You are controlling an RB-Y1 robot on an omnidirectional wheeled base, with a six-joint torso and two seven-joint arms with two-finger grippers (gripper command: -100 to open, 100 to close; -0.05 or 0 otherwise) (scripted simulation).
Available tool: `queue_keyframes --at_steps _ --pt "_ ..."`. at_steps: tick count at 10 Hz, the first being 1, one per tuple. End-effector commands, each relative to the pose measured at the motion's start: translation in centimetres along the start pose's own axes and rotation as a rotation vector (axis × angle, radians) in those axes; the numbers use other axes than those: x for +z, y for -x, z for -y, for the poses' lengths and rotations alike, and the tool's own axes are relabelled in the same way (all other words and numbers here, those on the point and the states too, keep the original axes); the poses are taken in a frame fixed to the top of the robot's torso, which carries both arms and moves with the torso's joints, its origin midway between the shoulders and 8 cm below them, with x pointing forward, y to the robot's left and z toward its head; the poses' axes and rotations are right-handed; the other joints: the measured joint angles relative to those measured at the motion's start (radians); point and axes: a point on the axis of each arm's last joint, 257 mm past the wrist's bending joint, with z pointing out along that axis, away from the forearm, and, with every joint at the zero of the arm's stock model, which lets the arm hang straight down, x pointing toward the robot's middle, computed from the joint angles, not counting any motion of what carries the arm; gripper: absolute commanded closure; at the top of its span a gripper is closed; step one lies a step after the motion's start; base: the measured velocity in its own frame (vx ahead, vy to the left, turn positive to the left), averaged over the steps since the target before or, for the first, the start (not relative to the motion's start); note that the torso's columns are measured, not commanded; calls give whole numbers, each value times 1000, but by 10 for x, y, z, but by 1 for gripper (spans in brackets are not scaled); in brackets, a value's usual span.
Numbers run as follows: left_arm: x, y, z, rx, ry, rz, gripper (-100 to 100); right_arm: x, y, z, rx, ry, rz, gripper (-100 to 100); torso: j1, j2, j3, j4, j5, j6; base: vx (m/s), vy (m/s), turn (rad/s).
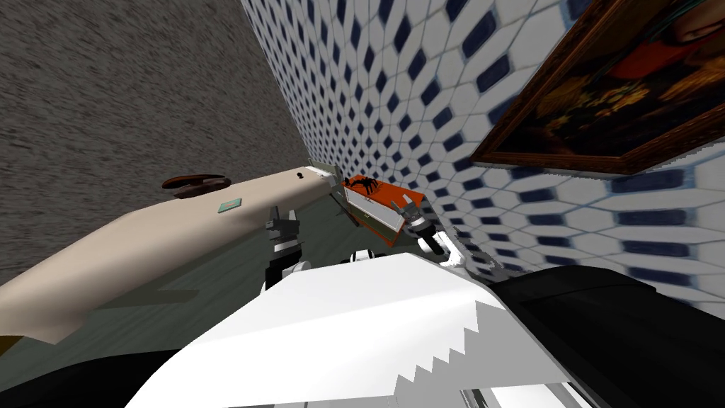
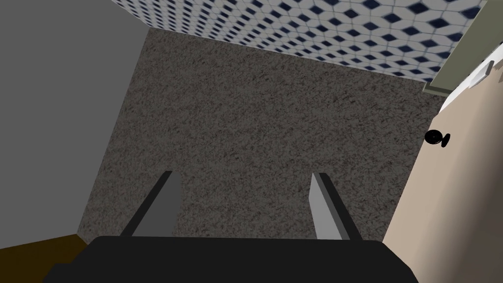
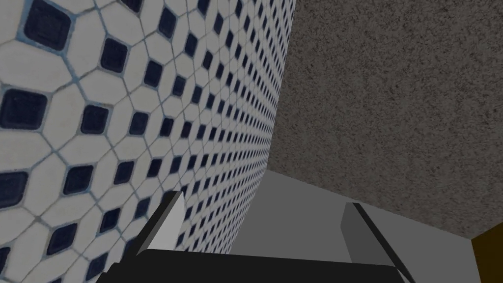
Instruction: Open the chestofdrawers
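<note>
The chest of drawers (image 1: pixel 377 208) is small in the head view, with an orange top and a white front, standing against the blue-and-white tiled wall (image 1: pixel 396 85). A black spidery ornament (image 1: pixel 362 184) sits on its top. My right gripper (image 1: pixel 412 210) hangs just short of the chest's near end, open and holding nothing. In its own wrist view the right gripper (image 3: pixel 263 199) faces the tiled wall. My left gripper (image 1: pixel 283 214) is further left, beside a beige bed, also open. The left gripper (image 2: pixel 243 174) has nothing between its fingers.
A beige bed (image 1: pixel 177 234) with a small black object on it stretches along my left side. A dark brown object (image 1: pixel 195 184) lies at the far side of the bed. A framed painting (image 1: pixel 609 92) hangs on the tiled wall at my right. Grey-green floor (image 1: pixel 318 234) runs between bed and chest.
</note>
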Motion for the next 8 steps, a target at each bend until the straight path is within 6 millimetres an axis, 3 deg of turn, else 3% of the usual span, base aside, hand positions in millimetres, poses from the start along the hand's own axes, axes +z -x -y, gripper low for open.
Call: queue_keyframes --at_steps 1,8 --pt "0 0 0 0 0 0 0 -5 -19 5 -144 30 -67 -100 -1 2 1 0 0 0 94 87 -78" --pt "0 0 0 0 0 0 0 -17 -65 20 -453 111 -202 -100 1 1 0 0 0 0 88 93 -56"
